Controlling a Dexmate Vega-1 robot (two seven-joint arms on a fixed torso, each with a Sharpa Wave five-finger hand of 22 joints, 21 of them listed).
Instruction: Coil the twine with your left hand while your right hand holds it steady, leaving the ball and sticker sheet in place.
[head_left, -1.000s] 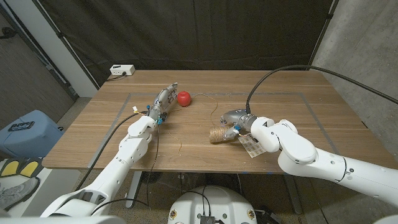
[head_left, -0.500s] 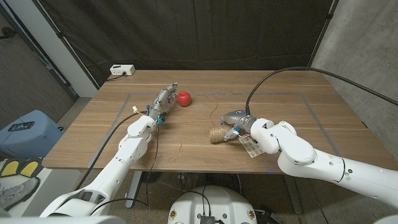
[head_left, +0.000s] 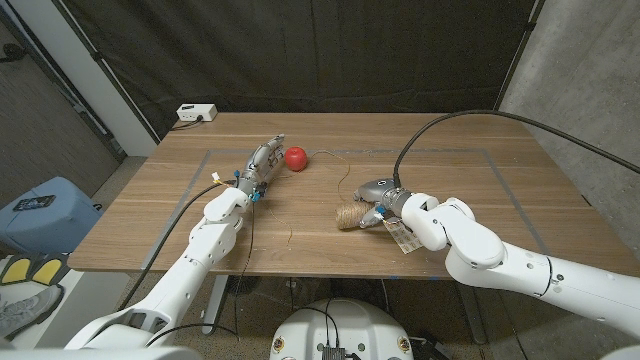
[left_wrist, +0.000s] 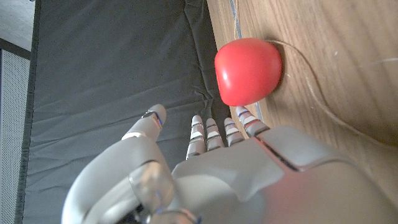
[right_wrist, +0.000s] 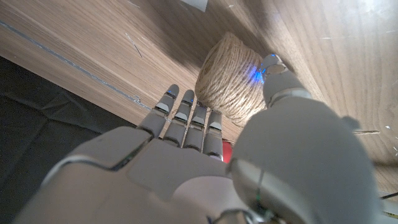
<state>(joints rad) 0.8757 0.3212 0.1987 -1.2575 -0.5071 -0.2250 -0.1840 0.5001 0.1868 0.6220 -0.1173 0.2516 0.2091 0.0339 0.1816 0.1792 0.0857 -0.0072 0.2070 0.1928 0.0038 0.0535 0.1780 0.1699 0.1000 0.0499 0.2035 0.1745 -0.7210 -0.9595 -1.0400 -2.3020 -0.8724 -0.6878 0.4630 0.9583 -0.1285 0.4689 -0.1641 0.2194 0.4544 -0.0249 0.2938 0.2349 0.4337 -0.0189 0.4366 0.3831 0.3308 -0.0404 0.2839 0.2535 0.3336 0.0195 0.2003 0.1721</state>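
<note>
Surface: a wooden surface (head_left: 480, 185) is being shown before a black curtain, with a white box (head_left: 196, 113) lying at its 11 o'clock corner.
Twine: the twine spool (head_left: 348, 217) is sitting just 6 o'clock of centre; a loose strand (head_left: 338, 168) is trailing from it toward 12 o'clock and then across to the ball.
Handling: the twine is judged light, soft and limp; the spool is likely to roll unless pinned, so the free strand is best taken near the ball.
Right robot hand (head_left: 377, 194): it is being kept against the spool's 3 o'clock side, fingers extended, nothing clasped.
Left robot hand (head_left: 262, 162): it is released, fingers straight, just at 9 o'clock of the red ball (head_left: 296, 157).
Obstacles: the ball is lying beside the strand; the sticker sheet (head_left: 404, 236) is being partly covered by the right arm.
</note>
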